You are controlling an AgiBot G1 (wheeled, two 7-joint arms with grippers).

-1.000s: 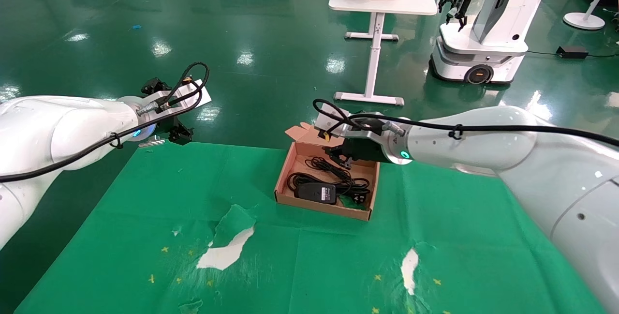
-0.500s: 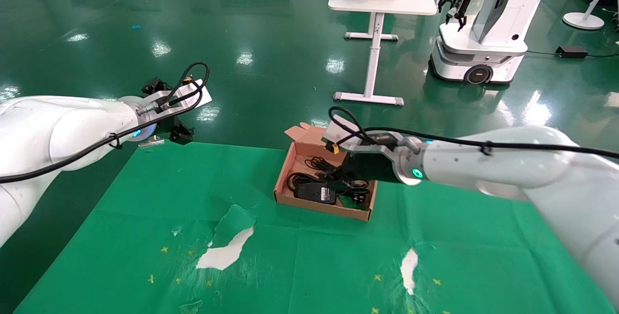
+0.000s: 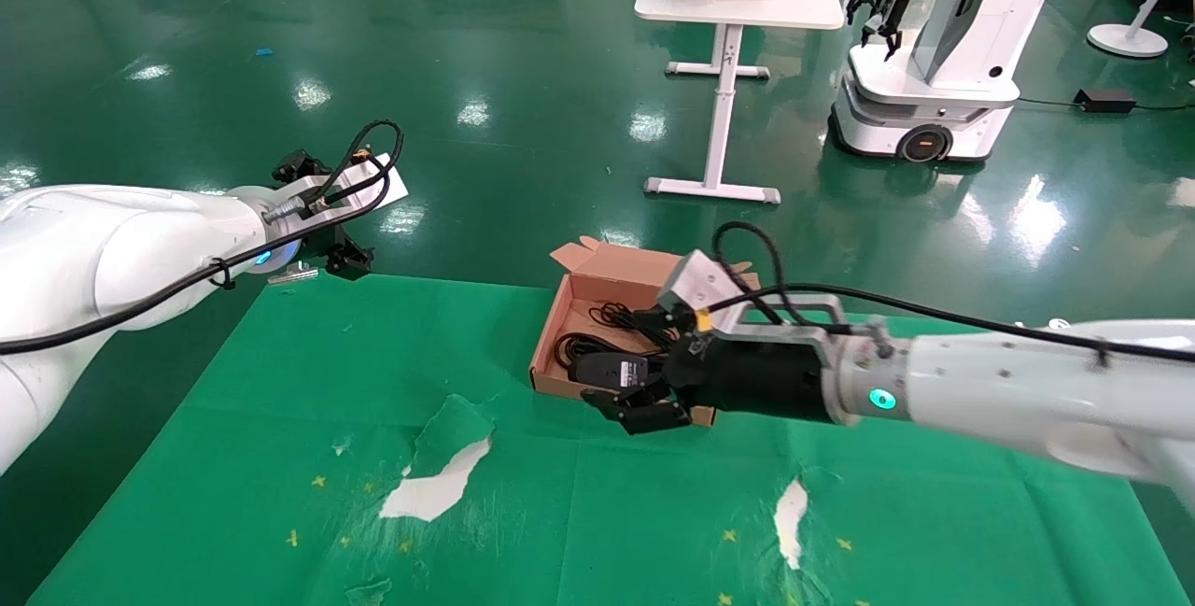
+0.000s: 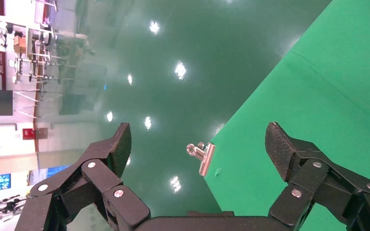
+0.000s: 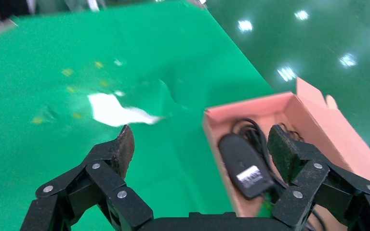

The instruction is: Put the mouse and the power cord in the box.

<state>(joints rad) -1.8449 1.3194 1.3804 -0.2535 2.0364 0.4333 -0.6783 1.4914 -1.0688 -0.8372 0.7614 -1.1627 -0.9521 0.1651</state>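
The right gripper [image 3: 639, 405], fingers spread wide and empty, hovers low at the near edge of the box [image 3: 558, 307], where the power cord [image 3: 611, 369] lies coiled, so a careless sweep could clip the cardboard wall and shove it; the left gripper [image 3: 341, 251] idles open

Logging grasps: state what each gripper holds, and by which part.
Nothing is held. The right gripper hangs open and empty beside the box; the left gripper is open and empty too.

You get bright, even overhead light; white glare spots dot the glossy green floor [image 3: 523, 74], and your right wrist view is motion-blurred.
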